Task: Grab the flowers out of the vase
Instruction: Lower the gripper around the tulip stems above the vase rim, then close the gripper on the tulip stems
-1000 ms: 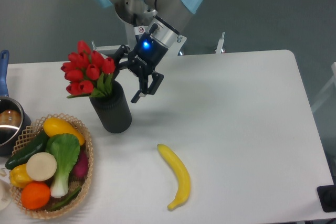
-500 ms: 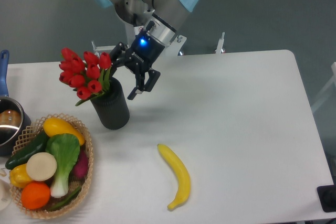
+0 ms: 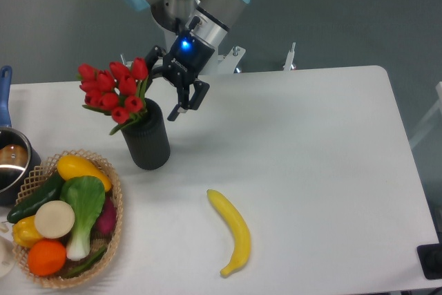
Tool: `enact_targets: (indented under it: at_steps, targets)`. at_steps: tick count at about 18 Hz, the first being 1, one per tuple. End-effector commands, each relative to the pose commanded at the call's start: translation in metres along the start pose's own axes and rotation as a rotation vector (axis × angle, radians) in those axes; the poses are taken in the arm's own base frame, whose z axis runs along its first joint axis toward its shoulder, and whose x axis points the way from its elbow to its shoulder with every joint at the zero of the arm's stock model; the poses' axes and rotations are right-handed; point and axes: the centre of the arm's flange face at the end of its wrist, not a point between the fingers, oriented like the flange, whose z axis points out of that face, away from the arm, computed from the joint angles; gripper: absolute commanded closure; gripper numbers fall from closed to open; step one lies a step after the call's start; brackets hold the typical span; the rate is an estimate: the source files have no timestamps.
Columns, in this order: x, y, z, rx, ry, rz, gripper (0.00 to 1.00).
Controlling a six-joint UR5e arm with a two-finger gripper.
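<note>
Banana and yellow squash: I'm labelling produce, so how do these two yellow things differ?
The banana lies alone on the bare table; the yellow squash sits in the wicker basket among other produce. The banana is long, slim and curved; the squash is shorter and plumper. Both are plain yellow.

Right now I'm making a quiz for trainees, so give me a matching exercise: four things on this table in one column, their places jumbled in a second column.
Things:
1. red tulip bunch
2. yellow banana
3. round orange fruit
4. robot's black pincer

Places:
A. lying bare on the white table
B. in the woven wicker basket
C. beside the blooms, above the table
D. in the matte black ribbed vase

Pairs: 1-D, 2-A, 3-B, 4-C
</note>
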Motion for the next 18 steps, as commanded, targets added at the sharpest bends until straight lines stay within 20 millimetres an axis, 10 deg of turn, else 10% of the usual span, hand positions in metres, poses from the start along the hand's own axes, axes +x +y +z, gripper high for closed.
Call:
enact_targets:
  at_steps: [18]
  targets:
    - [0.016,-0.005,0.006,0.097,0.085,-0.071,0.0]
